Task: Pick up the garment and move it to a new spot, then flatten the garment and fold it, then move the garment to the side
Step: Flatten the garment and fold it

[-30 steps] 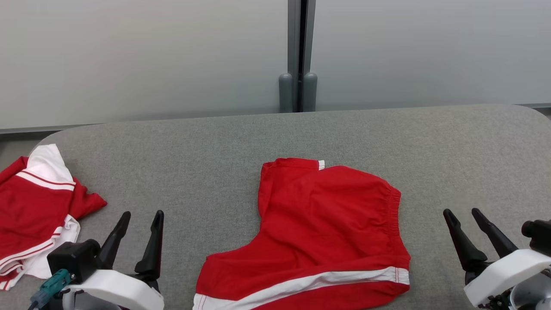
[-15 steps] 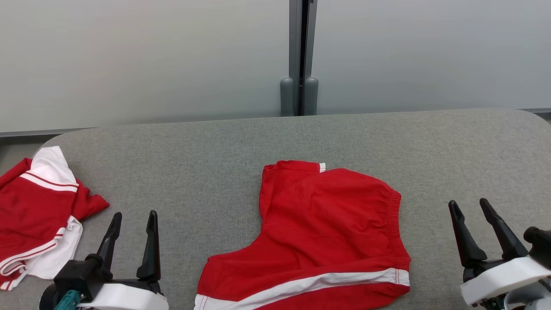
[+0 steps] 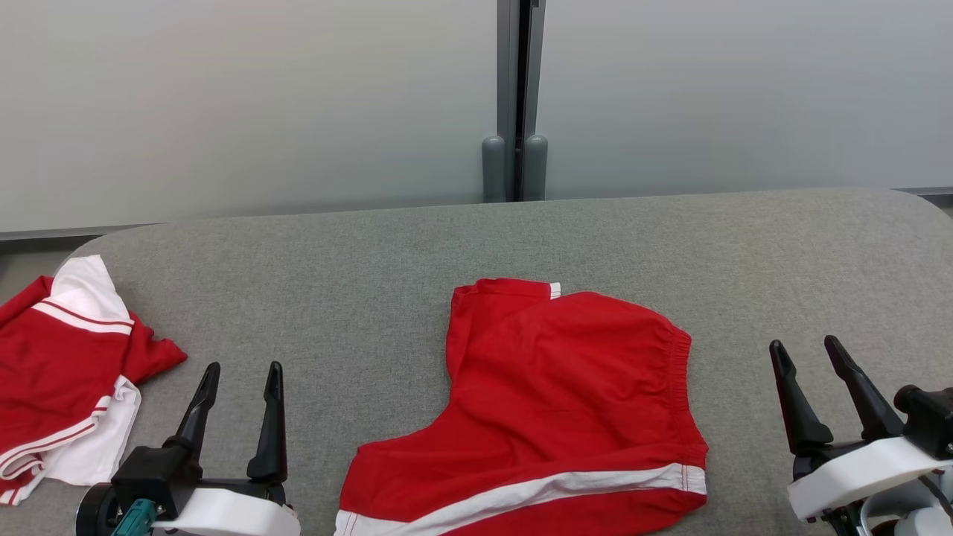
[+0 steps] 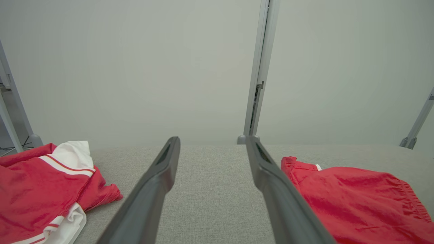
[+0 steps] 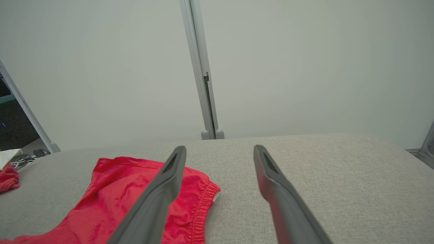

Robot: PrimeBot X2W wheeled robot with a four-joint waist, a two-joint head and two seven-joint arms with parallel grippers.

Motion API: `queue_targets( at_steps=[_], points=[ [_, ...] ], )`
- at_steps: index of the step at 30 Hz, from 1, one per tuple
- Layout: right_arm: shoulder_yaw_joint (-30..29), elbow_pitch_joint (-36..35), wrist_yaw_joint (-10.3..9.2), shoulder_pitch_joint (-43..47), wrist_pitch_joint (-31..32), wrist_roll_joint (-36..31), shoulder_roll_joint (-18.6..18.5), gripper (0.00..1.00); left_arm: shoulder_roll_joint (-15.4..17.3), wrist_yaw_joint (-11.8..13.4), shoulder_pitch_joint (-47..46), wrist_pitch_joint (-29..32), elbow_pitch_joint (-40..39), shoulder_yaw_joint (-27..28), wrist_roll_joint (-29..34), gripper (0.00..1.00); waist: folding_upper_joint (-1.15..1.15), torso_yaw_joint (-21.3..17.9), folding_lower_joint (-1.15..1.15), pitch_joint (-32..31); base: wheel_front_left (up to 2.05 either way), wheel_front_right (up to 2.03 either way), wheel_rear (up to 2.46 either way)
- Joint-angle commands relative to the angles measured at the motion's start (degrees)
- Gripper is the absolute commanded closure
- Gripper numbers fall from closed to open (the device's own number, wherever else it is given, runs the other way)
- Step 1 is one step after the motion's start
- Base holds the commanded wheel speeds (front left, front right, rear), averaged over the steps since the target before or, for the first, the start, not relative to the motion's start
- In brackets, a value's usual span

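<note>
surface: grey fabric table [image 3: 372, 253] | centre: red shorts [image 3: 566, 387], spread flat | left edge: bunched red-and-white garment [image 3: 52, 372]

Head camera high, looking down; wrist cameras low, apparently near table [image 3: 476, 246]; share garment [image 3: 566, 402].

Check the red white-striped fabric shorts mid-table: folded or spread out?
Spread out, lying flat: the red white-striped shorts show two leg outlines, with the waistband gathered along the right edge.
</note>
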Motion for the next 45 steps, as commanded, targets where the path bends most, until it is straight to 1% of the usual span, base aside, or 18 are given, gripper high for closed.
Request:
queue_targets(
  at_steps=[1,13,38,41,45],
  points=[
    [-0.01,0.2,0.07,-0.67,0.24,-0.26,-0.08,0.0,0.23,0.37,-0.65,-0.22,-0.06,0.24,0.45,0.0,0.0,0.02,0.0,-0.03,0.0,0.0,0.0],
    [0.34,0.98,0.07,-0.89,1.26,-0.94,0.06,0.0,0.39,0.65,-1.48,-0.28,0.46,0.64,0.72,0.0,0.0,0.36,0.0,-0.19,0.0,0.0,0.0],
    [1.21,0.67,0.07,-0.78,2.11,-0.9,-0.51,0.0,0.88,1.22,-1.58,0.34,0.88,-0.33,-0.13,0.0,0.0,0.28,0.0,-0.68,0.0,0.0,0.0],
    [1.56,0.48,0.07,-0.17,4.0,0.14,-1.23,0.0,0.99,1.22,-0.98,1.74,0.55,-0.26,-0.93,0.0,0.0,0.3,0.0,-0.8,0.0,0.0,0.0],
    [3.49,-0.99,0.07,1.35,10.43,4.81,-3.58,0.0,1.55,-0.29,0.82,9.27,-0.29,-1.02,-4.3,0.0,0.0,0.24,0.0,-0.92,0.0,0.0,0.0]
  ],
)
